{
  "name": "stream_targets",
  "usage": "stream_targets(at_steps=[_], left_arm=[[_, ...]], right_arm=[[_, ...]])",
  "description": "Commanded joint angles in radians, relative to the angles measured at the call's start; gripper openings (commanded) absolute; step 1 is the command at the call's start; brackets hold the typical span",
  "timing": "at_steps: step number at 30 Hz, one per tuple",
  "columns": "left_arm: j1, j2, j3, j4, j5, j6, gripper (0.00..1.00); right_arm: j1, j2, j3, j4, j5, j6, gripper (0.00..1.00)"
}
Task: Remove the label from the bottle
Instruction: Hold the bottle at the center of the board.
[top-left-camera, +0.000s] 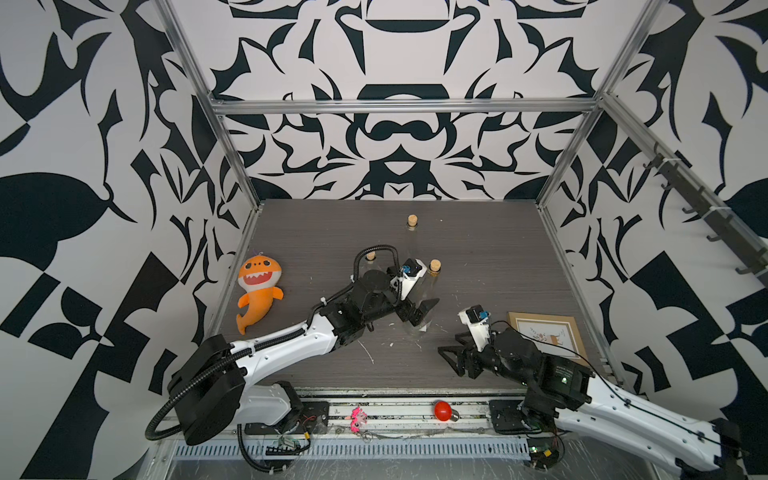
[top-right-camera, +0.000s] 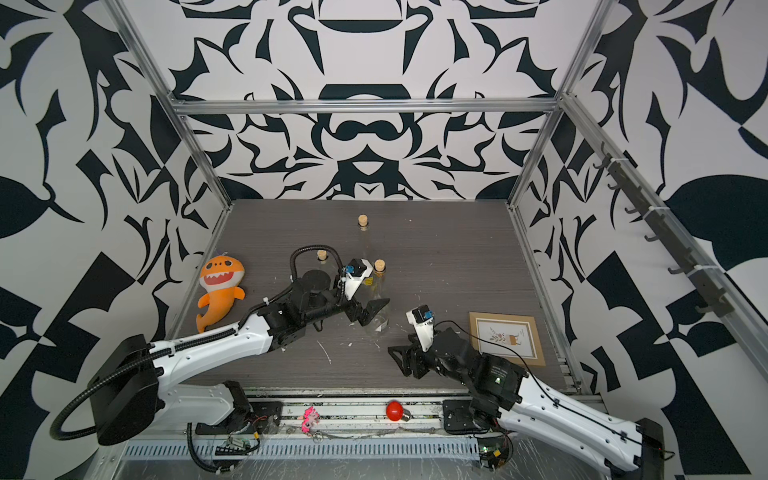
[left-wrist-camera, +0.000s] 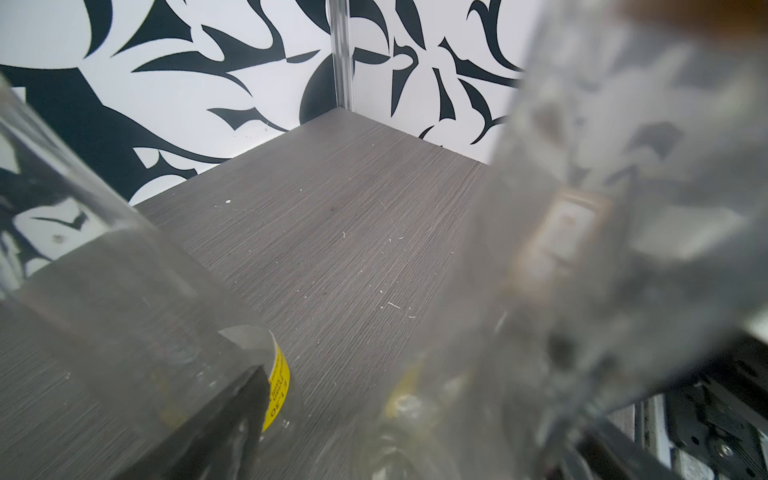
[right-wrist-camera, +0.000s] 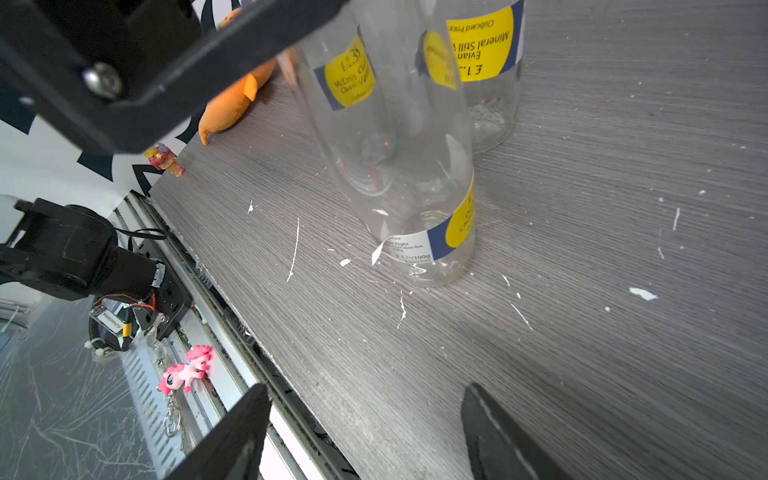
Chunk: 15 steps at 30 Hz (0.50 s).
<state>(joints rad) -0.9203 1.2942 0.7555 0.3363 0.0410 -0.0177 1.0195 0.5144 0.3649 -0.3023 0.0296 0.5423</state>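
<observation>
The left gripper (top-left-camera: 423, 312) stands spread wide at the upright bottle (right-wrist-camera: 399, 174) on the table (right-wrist-camera: 582, 332). The right gripper (right-wrist-camera: 365, 399), also spread and empty, hovers near it. The label (right-wrist-camera: 424, 243) curls loose at the bottle's base: mid-peel, probably; pinching that flap comes next.

A robotics lab test cell.

Aluminium frame bars (top-left-camera: 399, 106) box in a grey wood-grain surface (top-left-camera: 478, 257), walled with black-and-white patterned panels (top-left-camera: 399, 41). A left arm (top-left-camera: 282, 345) and a right arm (top-left-camera: 615, 411) are mounted on a front rail (top-left-camera: 399, 409), close to a bare circuit board (top-left-camera: 284, 444) and a slotted cable duct (top-left-camera: 374, 449). The props are a mismatched lot: a shark plush (top-left-camera: 257, 286), corked glass bottles (top-left-camera: 412, 224), a framed picture (top-left-camera: 548, 336), a red bulb (top-left-camera: 443, 410) and a pony keychain (top-left-camera: 358, 417).
</observation>
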Motion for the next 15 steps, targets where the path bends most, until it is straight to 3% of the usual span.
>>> stream_targets(at_steps=[1, 15], left_arm=[[0.005, -0.052, -0.017, 0.029, -0.005, 0.006, 0.99], [0.005, 0.011, 0.005, 0.046, 0.090, 0.009, 0.95]], right_arm=[[-0.004, 0.012, 0.004, 0.054, -0.007, -0.015, 0.76], [-0.004, 0.017, -0.006, 0.074, -0.023, -0.014, 0.75]])
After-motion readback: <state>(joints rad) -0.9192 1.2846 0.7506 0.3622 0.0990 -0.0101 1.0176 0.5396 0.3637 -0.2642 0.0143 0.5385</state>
